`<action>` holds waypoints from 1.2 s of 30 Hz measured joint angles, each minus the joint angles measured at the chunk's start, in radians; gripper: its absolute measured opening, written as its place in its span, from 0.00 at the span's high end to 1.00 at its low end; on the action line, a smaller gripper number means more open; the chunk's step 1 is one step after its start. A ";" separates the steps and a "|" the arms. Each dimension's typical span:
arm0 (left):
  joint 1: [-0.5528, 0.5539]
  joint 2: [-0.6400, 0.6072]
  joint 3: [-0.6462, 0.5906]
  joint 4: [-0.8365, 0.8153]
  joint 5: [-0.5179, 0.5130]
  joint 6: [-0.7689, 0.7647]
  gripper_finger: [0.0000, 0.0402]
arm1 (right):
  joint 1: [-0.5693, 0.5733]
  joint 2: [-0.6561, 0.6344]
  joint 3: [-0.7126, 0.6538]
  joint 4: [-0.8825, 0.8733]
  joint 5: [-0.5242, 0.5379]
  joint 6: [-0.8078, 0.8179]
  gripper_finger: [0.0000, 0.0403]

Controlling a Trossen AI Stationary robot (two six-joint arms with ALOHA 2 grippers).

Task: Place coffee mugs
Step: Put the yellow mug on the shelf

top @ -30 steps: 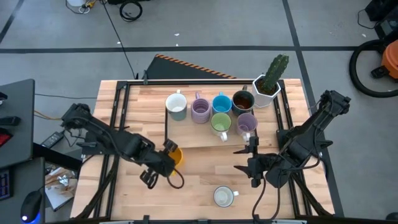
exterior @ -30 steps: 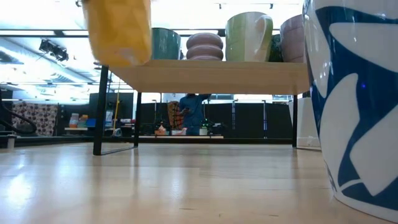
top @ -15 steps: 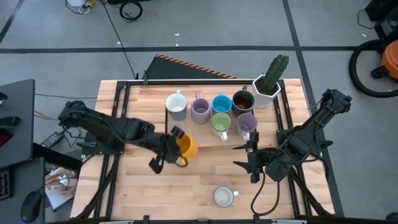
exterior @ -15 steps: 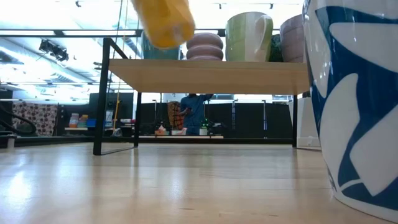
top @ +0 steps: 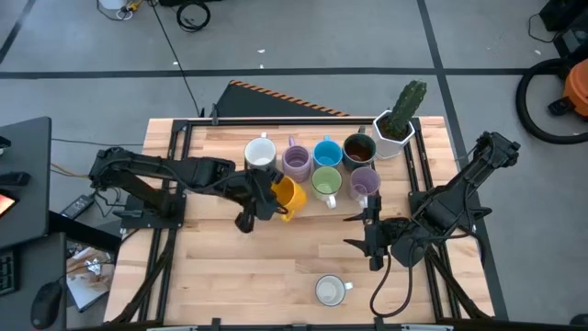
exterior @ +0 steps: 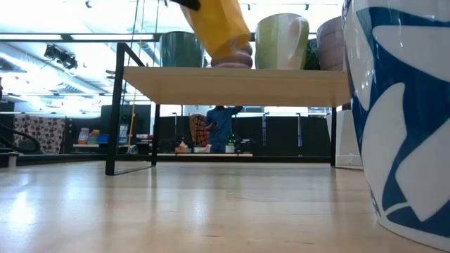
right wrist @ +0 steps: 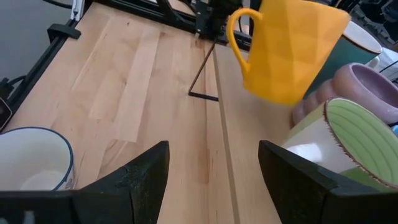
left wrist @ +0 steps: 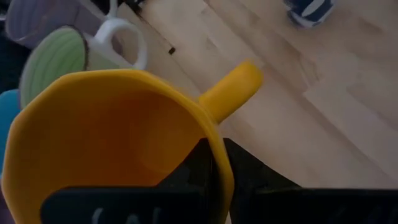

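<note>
My left gripper (top: 268, 195) is shut on the orange mug (top: 288, 196), holding it over the near edge of the raised wooden shelf (exterior: 232, 86), beside the green mug (top: 325, 182). The white (top: 261, 154), lavender (top: 296, 163), blue (top: 327, 154), dark brown (top: 358, 148) and second lavender (top: 365, 182) mugs stand on their bases on the shelf. A white mug with blue markings (top: 331, 291) stands on the table near its near edge. My right gripper (top: 369, 241) hangs open over the table's right part, touching nothing. My left gripper holds the orange mug by its rim (left wrist: 214, 146), next to the handle (left wrist: 233, 90), with one finger inside the mug (left wrist: 198, 167) and one outside (left wrist: 252, 177). It comes from the table's left. The mug (right wrist: 289, 50) is lifted clear and tilted.
A white faceted planter with a cactus (top: 397, 124) stands at the shelf's far right corner. Black rails run along both table sides (top: 175, 165). Bare wood lies between the shelf and the white-and-blue mug (right wrist: 31, 165). A person stands in the room far behind (exterior: 221, 126).
My left gripper has carried the orange mug from the table's left-middle toward the far edge and the right, up to the shelf's near edge beside the green mug. The mug has risen and tipped on the way. My right arm has kept still.
</note>
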 joint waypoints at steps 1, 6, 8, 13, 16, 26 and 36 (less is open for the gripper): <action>0.008 0.005 0.000 0.004 0.016 0.003 0.93 | 0.000 0.000 0.000 0.000 0.000 0.000 0.37; 0.032 0.047 0.000 -0.007 0.039 0.018 0.93 | 0.000 0.000 0.000 0.000 0.000 -0.001 0.37; 0.040 0.065 0.000 -0.007 0.036 0.028 0.93 | 0.000 0.000 0.000 0.000 0.000 -0.001 0.37; 0.064 0.080 0.000 -0.002 0.029 0.046 0.93 | 0.000 0.000 0.000 0.004 0.000 0.001 0.37; 0.075 0.081 0.000 -0.001 0.027 0.047 0.93 | 0.000 0.000 0.000 0.009 -0.001 0.001 0.37; 0.079 0.081 0.000 0.010 0.027 0.050 0.89 | 0.000 0.000 0.000 0.008 -0.004 0.002 0.37; 0.079 0.081 0.000 0.028 0.010 0.034 0.80 | 0.000 0.000 0.000 0.009 -0.005 0.002 0.37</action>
